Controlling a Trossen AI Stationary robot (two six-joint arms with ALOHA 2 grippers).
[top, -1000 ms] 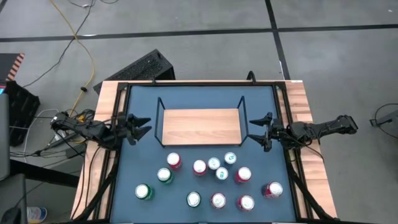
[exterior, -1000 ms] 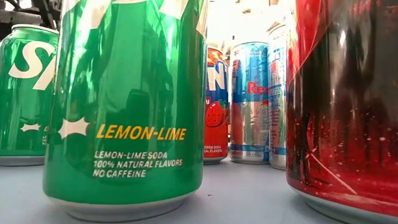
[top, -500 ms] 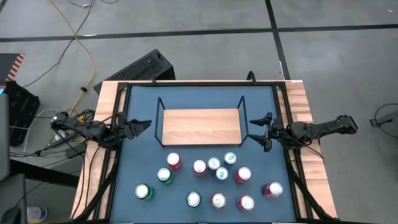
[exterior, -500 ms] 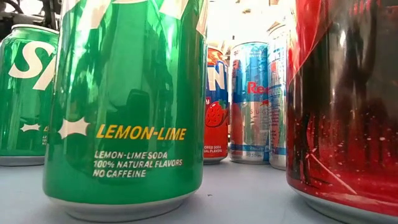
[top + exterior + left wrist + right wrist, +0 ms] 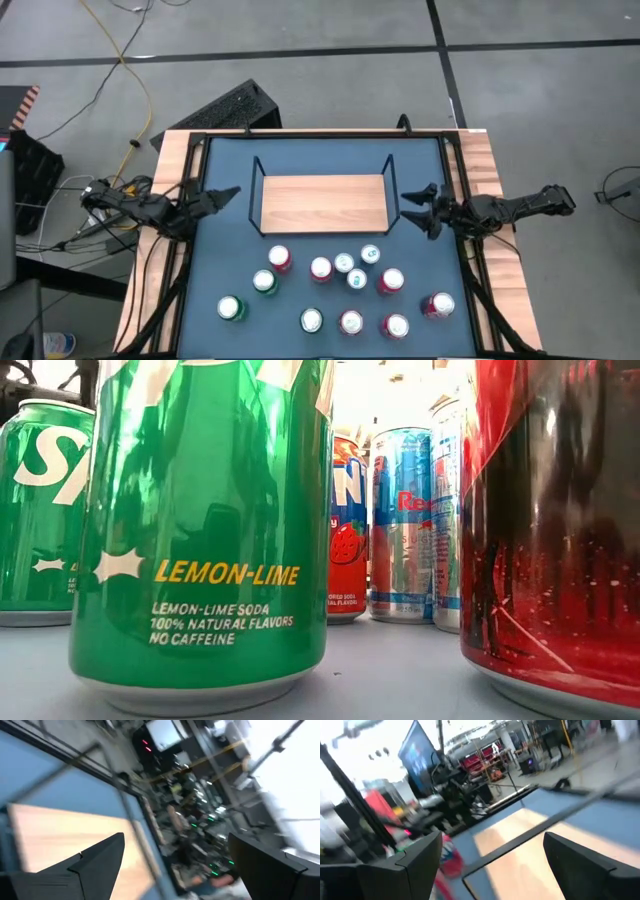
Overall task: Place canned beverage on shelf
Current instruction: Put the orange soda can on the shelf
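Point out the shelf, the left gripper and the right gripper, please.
shelf [image 5: 322,203]: high view, bare middle of its wooden board.
left gripper [image 5: 229,197]: high view, between its open fingertips.
right gripper [image 5: 421,206]: high view, between its open fingertips.

Overhead looks straight down; low camera sits among cans [image 5: 200,530]; wrist cameras share the shelf [image 5: 60,835].

Glossy metal cans [image 5: 200,530] with printed skins; shelf [image 5: 322,203] of matt light wood with thin black wire ends; tabletop [image 5: 230,160] a smooth, matt dark blue surface.
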